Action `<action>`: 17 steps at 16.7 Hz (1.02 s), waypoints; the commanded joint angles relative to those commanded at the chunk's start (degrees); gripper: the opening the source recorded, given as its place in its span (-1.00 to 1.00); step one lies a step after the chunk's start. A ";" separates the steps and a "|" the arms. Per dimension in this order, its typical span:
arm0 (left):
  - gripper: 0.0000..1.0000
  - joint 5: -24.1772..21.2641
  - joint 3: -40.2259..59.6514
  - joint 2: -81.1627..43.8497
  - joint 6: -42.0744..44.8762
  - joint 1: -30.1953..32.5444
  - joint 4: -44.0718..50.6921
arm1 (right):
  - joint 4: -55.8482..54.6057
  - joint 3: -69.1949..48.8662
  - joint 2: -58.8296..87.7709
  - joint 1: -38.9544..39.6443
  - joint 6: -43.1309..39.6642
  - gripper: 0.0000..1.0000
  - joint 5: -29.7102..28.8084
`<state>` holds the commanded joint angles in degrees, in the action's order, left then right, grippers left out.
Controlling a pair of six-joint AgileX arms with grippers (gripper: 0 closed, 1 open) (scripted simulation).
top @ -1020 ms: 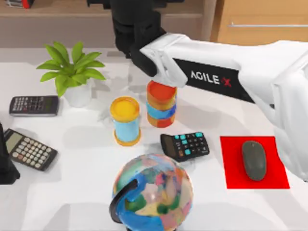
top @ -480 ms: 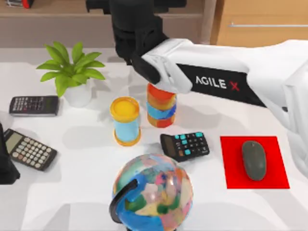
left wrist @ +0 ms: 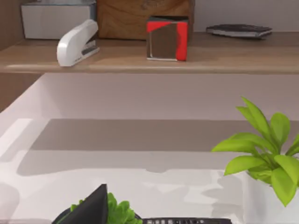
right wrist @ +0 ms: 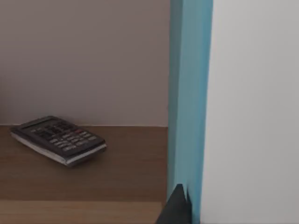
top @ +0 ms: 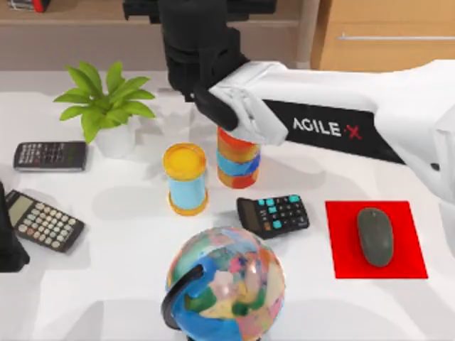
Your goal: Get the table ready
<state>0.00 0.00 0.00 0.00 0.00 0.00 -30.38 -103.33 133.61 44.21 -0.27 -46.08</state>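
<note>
Glossy white table [top: 106,284], wooden shelf [left wrist: 140,58] behind (stapler [left wrist: 77,42] on it)

Bright even light, soft shadows, perhaps slightly blurred

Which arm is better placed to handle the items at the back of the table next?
Right, probably. The right arm stretches across the white glossy table to the brown wooden shelf at the back, its wrist above the striped multicoloured cylinder. The left arm sits at the left edge.
</note>
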 joint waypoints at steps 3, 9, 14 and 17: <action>1.00 0.00 0.00 0.00 0.00 0.00 0.00 | 0.42 1.94 -1.99 -0.42 1.49 -1.00 1.64; 1.00 0.00 0.00 0.00 0.00 0.00 0.00 | 3.07 15.24 -14.20 -2.19 11.31 -1.00 13.63; 1.00 0.00 0.00 0.00 0.00 0.00 0.00 | 5.55 32.51 -28.56 -4.78 23.90 -1.00 29.47; 1.00 0.00 0.00 0.00 0.00 0.00 0.00 | 6.50 43.47 -37.29 -7.76 32.40 -1.00 39.67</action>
<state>0.00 0.00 0.00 0.00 0.00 0.00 -23.88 -59.85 96.31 36.45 32.13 -6.42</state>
